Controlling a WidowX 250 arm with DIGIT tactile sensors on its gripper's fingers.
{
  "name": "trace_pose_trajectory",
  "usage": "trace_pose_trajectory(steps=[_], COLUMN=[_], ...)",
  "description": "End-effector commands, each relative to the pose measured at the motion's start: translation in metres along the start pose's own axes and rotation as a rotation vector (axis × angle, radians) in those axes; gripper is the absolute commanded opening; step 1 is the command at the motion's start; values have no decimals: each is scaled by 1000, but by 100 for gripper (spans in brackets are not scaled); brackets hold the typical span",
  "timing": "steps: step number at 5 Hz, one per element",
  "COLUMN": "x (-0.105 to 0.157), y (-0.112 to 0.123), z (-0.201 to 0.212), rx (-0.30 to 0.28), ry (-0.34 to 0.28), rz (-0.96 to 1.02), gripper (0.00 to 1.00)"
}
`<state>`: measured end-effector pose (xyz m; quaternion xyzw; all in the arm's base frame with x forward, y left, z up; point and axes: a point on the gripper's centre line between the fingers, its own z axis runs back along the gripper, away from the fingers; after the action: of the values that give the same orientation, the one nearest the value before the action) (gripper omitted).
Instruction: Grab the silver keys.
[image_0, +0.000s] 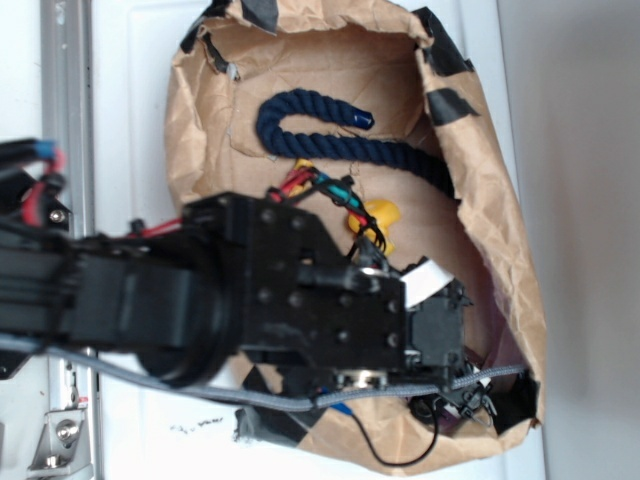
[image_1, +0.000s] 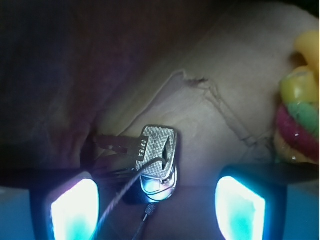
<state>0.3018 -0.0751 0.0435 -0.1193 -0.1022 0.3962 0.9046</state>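
Observation:
The silver keys (image_1: 156, 159) lie on brown paper in the wrist view, a shiny bunch with a thin wire loop trailing from them. My gripper (image_1: 157, 210) stands open, its two glowing pads (image_1: 75, 210) wide apart, and the keys sit between them, nearer the left pad and touching neither. In the exterior view the black arm and gripper (image_0: 440, 325) hang over the lower right of the paper-lined bin, and the keys are hidden under them.
A dark blue rope (image_0: 340, 140) curves across the far part of the crumpled paper bin (image_0: 500, 230). A yellow duck toy (image_0: 380, 222) sits beside the arm; a yellow, green and red toy (image_1: 300, 115) shows at the wrist view's right edge.

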Motion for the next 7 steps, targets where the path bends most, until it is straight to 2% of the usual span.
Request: trace_pose_trajectory(steps=[1,3,4,5,6,7], x=[-8,-6,4,36,49,50], y=[-7,-5,-2,13,41,54], z=[0,-1,9,47,109,158], rx=[-19,-9,25,96,79,-44], ry=[-22,-21,-38,-99,-153,-74], rz=[-19,-9,-8,-67,-82,-18], gripper=[0,0,0,0,0,0])
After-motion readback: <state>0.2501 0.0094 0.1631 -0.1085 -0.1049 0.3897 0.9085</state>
